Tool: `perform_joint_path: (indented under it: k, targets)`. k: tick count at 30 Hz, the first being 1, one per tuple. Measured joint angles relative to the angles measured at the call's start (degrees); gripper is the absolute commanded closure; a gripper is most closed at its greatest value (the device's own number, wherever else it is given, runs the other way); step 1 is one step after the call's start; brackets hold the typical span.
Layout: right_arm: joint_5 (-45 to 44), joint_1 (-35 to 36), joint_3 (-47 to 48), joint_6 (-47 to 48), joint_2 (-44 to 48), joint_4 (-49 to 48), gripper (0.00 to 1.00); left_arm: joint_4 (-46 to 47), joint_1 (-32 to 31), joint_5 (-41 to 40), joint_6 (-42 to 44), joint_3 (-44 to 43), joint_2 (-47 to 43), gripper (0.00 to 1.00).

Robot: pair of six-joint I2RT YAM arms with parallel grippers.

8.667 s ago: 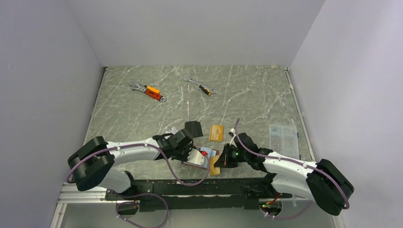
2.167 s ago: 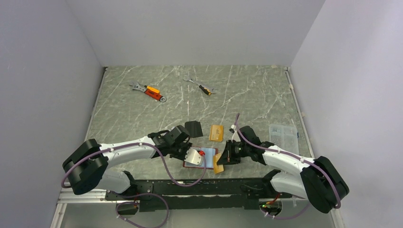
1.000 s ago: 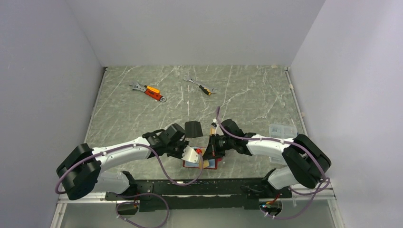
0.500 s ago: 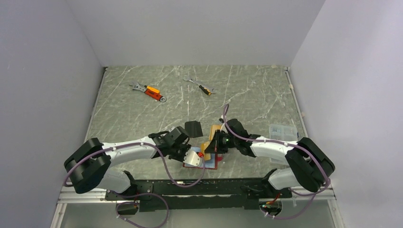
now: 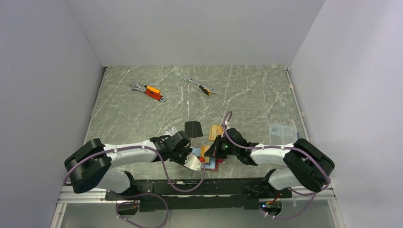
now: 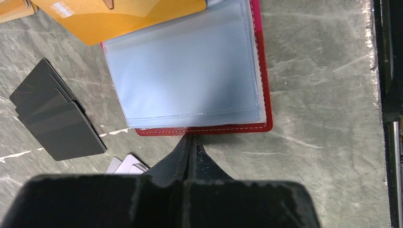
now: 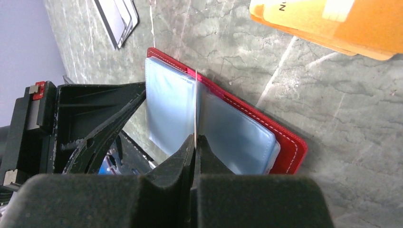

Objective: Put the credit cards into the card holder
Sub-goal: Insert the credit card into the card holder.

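A: The orange card (image 6: 119, 19), pinched by the right gripper (image 7: 195, 138), was brought over the card holder (image 6: 264, 85).
B: It may be shoved if the pocket (image 6: 190, 76) is missed; the shut left gripper (image 6: 190, 141) pinches its edge.

A grey-green marble-patterned tabletop (image 5: 142, 118) with pale veins sits enclosed on three sides by plain, matte lavender-white walls (image 5: 199, 28), evenly lit.

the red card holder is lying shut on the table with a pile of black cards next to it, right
No: the card holder lies open, not shut; the left wrist view shows its pale blue pockets face up. It is on the table, black cards piled next to it.
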State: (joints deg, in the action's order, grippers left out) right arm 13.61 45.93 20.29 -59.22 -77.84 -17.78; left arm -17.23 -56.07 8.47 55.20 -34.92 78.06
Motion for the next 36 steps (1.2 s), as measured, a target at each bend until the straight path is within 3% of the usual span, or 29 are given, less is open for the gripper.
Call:
perform_joint_path:
  k: [16,27,36]
  targets:
    - [-6.7,4.0,-5.4,-8.5,0.0,-10.8,1.00,2.1,-4.4,-4.9,-0.1,1.9,-1.1,1.00]
    - [-9.7,5.5,-5.7,-8.7,3.6,-7.4,1.00,1.2,-9.7,-5.1,-2.2,1.9,-1.6,1.00]
    - [-10.0,5.5,-6.8,-8.1,7.7,-2.3,1.00,2.2,-10.0,-5.3,-2.8,2.8,-2.2,1.00]
